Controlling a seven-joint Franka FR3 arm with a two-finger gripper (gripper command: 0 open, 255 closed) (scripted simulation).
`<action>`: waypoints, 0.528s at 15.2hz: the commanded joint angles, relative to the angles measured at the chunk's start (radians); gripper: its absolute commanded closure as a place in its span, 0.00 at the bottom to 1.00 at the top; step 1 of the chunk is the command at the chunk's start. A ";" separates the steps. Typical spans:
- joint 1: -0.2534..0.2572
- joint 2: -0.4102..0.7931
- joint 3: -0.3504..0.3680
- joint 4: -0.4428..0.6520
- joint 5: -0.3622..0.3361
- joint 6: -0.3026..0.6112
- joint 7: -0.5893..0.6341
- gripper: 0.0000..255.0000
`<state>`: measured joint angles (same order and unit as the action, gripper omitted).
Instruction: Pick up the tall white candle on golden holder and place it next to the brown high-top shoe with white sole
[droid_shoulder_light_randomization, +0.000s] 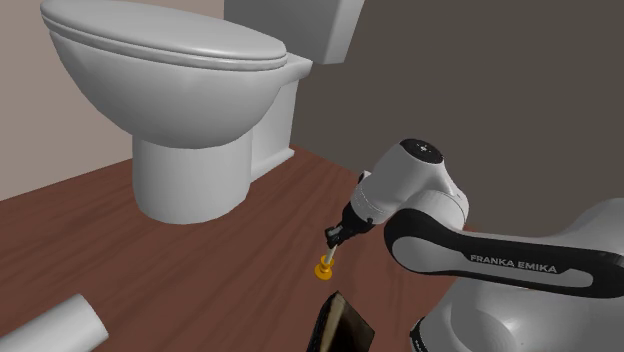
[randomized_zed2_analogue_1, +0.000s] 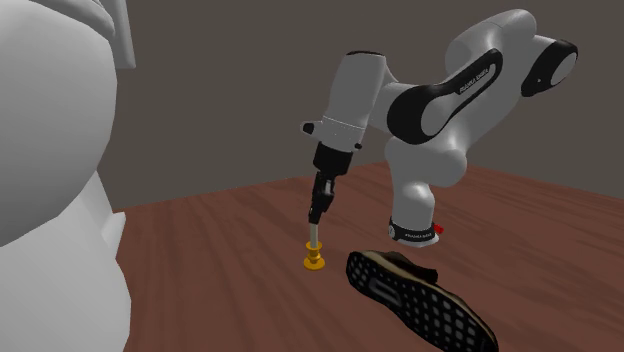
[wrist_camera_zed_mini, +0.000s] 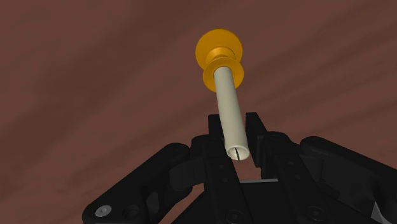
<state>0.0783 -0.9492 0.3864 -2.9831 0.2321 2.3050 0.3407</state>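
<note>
The hand (wrist_camera_zed_mini: 234, 129) gripped the white candle (wrist_camera_zed_mini: 228, 102) by its top, its golden holder (randomized_zed2_analogue_1: 314, 260) low at the wooden floor (randomized_zed2_analogue_1: 230, 230). Next, I reckoned, came a lift and a short carry to the nearby brown shoe (randomized_zed2_analogue_1: 415, 298).

A white toilet (droid_shoulder_light_randomization: 190, 90) stands on a dark reddish wood floor (droid_shoulder_light_randomization: 90, 240) before a grey-brown wall (droid_shoulder_light_randomization: 450, 70). A paler beige wall (droid_shoulder_light_randomization: 20, 110) lies at the shoulder view's left.

Brown wood floor (droid_shoulder_light_randomization: 230, 270) — toilet (droid_shoulder_light_randomization: 190, 150), candle (randomized_zed2_analogue_1: 314, 250), shoe (randomized_zed2_analogue_1: 420, 300), white roll (droid_shoulder_light_randomization: 60, 328).
</note>
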 joint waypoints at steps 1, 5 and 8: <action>0.000 0.001 0.001 -0.001 0.000 0.002 0.000 1.00; 0.000 0.001 0.001 -0.001 0.000 0.002 0.000 0.00; 0.000 0.001 0.001 -0.001 0.000 0.002 0.000 0.00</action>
<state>0.0786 -0.9483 0.3869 -2.9837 0.2325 2.3066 0.3410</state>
